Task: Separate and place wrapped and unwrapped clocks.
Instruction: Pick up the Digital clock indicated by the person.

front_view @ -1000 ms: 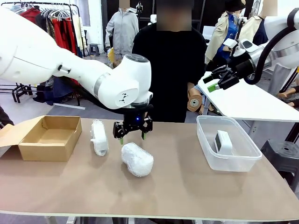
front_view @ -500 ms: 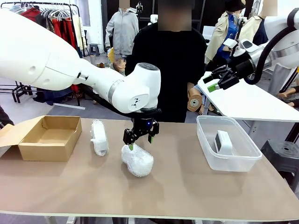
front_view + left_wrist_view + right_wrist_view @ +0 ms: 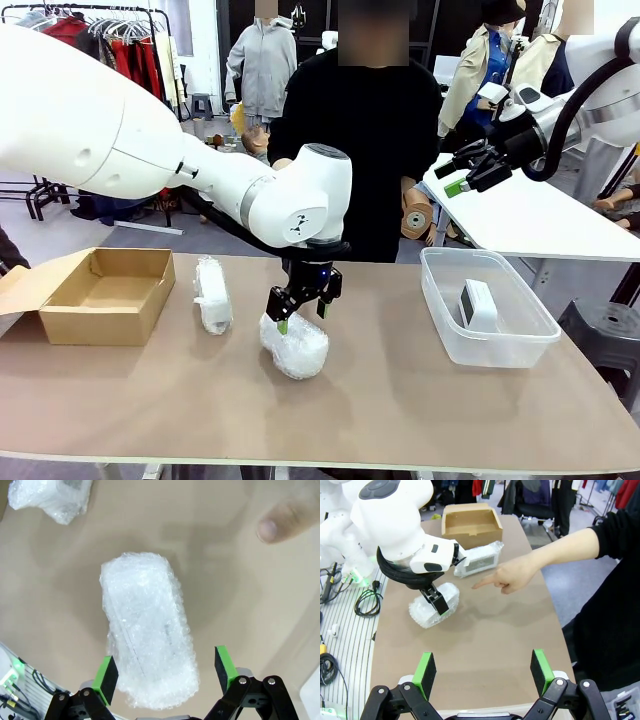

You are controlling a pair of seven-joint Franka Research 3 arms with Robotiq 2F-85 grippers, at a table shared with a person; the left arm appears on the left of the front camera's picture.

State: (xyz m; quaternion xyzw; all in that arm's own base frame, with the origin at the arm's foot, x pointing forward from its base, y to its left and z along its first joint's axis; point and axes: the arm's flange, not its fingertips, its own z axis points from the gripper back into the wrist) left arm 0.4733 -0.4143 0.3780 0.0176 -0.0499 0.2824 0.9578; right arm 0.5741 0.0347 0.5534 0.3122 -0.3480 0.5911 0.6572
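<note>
In the front view the left fingers (image 3: pixel 282 312) point down, spread wide, straddling the top of the fat wrapped bundle (image 3: pixel 295 347) at the middle of the bench (image 3: pixel 400 400). The right fingers (image 3: pixel 458 185) hang open high at the right, well apart from it. In the left wrist view the bundle's near end lies between the two green pads, neither clearly pressing it. In the right wrist view the right fingers gape above bare bench, with the bundle far ahead near a person's pointing hand (image 3: pixel 512 575).

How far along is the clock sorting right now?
Done: the bare clock sits in the clear tub. In hand: the open left hand straddles the fat bubble-wrap bundle, not gripping yet. Left: that bundle and the slim roll lie on the table, outside the cardboard box.
</note>
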